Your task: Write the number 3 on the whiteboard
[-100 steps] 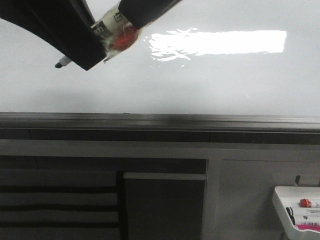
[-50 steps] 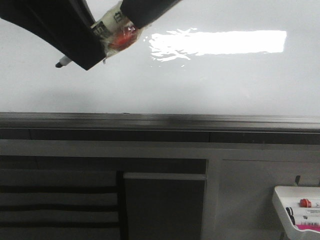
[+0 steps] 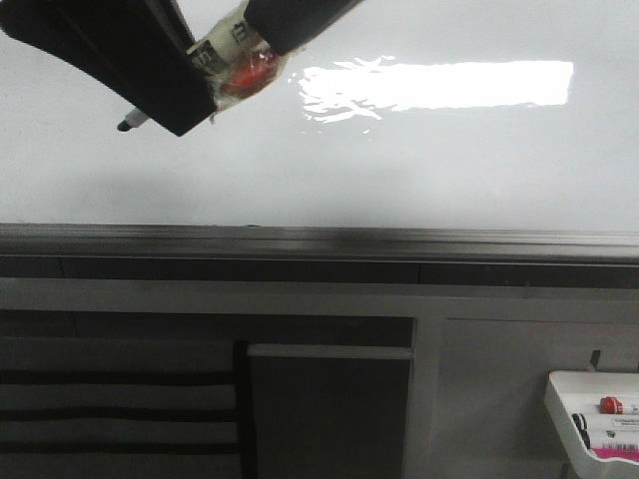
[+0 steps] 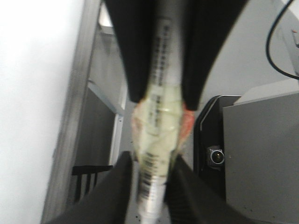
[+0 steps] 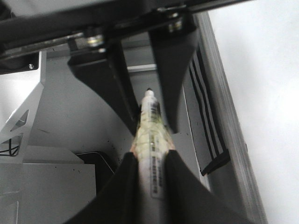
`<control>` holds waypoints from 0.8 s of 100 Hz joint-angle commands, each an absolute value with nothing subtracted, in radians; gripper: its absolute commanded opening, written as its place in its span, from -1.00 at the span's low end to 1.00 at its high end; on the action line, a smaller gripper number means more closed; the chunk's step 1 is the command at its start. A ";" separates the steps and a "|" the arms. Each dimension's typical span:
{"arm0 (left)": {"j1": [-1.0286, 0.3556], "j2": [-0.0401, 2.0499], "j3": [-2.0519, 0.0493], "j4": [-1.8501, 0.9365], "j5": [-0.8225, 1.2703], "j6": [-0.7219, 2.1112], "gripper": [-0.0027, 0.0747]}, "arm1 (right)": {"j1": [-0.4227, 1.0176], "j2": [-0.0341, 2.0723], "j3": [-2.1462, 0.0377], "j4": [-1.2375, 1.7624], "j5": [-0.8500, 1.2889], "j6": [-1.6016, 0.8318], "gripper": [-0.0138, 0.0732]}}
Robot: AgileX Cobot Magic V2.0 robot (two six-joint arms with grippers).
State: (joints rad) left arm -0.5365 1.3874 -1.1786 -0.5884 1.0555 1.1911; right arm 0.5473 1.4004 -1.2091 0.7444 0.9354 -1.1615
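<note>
The whiteboard (image 3: 449, 170) fills the upper front view, glossy white with a bright reflection and a grey lower rim (image 3: 319, 239). No number 3 or other drawn line shows on it. At the top left both grippers hold one marker (image 3: 235, 55), wrapped in yellowish tape with an orange patch. My left gripper (image 3: 185, 100) is shut on the marker, whose black tip (image 3: 128, 124) sticks out to the lower left. My right gripper (image 3: 265, 35) is shut on the marker's rear end. The left wrist view shows the marker (image 4: 156, 140) between both pairs of fingers; so does the right wrist view (image 5: 149, 130).
A small white tray (image 3: 559, 394) with several markers sits at the lower right. Below the board's rim are a grey ledge and a dark cabinet front (image 3: 329, 419). The board also shows in the left wrist view (image 4: 32, 93) and the right wrist view (image 5: 266, 70).
The left gripper and the marker tip have shifted slightly right and up. Nothing new is drawn on the board.
</note>
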 commanded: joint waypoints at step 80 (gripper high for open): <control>-0.358 1.023 -1.050 -0.704 0.881 1.015 0.01 | 0.366 0.982 -1.090 0.331 0.757 -0.583 -0.81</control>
